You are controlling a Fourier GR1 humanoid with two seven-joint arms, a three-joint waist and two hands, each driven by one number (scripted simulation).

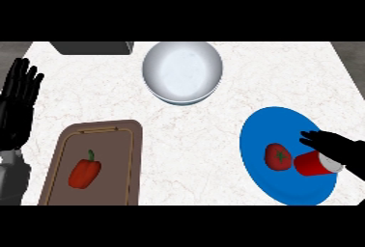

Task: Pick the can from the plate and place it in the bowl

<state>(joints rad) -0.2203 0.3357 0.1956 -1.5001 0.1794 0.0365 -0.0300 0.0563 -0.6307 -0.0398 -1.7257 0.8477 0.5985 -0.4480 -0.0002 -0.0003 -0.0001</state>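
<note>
I see the red can [314,164] lying tipped on its side at the right part of the blue plate [274,188], its pale silver end pointing toward the view's right edge. My right hand [341,149] comes in from the right edge and sits over the can's upper side, fingers stretched out toward the plate's middle; they look straight rather than wrapped round the can, though I cannot tell for sure whether they touch it. Just beside the can, to its left on the same plate, lies a red tomato [279,157] with a green stem, and from here the two look touching or nearly so.

The grey bowl [182,72] stands well apart from the plate, up near the far edge of the white marbled counter [192,140], and holds nothing that I can see.

On the left side of the counter lies a brown wooden tray [128,159] with a red bell pepper [85,172] resting in it. A dark grey box [92,47] shows at the far left corner. My left hand [17,103] rests open at the left edge, fingers up.
</note>
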